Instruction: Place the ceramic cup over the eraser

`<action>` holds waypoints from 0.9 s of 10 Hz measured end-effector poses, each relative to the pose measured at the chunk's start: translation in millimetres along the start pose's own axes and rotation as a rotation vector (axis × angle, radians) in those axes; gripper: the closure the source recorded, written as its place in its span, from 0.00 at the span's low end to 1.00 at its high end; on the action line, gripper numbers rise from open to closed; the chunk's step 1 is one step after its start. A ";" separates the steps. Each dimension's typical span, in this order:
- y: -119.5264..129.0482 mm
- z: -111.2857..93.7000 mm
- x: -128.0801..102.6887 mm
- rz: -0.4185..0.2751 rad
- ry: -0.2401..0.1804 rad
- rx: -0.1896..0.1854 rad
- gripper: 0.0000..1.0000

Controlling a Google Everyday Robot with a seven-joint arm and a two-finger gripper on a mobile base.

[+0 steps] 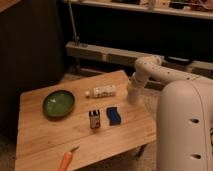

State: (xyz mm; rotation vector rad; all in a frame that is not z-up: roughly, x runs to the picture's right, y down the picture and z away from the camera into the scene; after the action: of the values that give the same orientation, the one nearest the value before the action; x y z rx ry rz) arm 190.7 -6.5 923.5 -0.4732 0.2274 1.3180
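Note:
The eraser (94, 119) is a small dark block with a whitish end, standing near the middle of the wooden table (45, 140). My gripper (132, 96) hangs at the end of the white arm over the table's right part, to the right of the white bottle and up and right of the eraser. No ceramic cup shows apart from the white gripper end; I cannot tell whether one is held there.
A green bowl (58, 103) sits at the table's left. A white bottle (102, 91) lies on its side at the back middle. A blue block (114, 115) lies right of the eraser. A carrot (66, 160) lies at the front edge. My white body (187, 130) fills the right.

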 end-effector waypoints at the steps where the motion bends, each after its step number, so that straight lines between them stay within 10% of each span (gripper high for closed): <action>1: 4.9 -7.8 -0.9 0.003 0.023 -0.024 0.95; 9: 67.8 -161.9 27.4 -0.155 0.006 -0.003 1.00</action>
State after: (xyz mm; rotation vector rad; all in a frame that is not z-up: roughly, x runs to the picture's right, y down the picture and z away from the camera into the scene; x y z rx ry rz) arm 149.0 -44.7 755.1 -0.4877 0.1894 1.1658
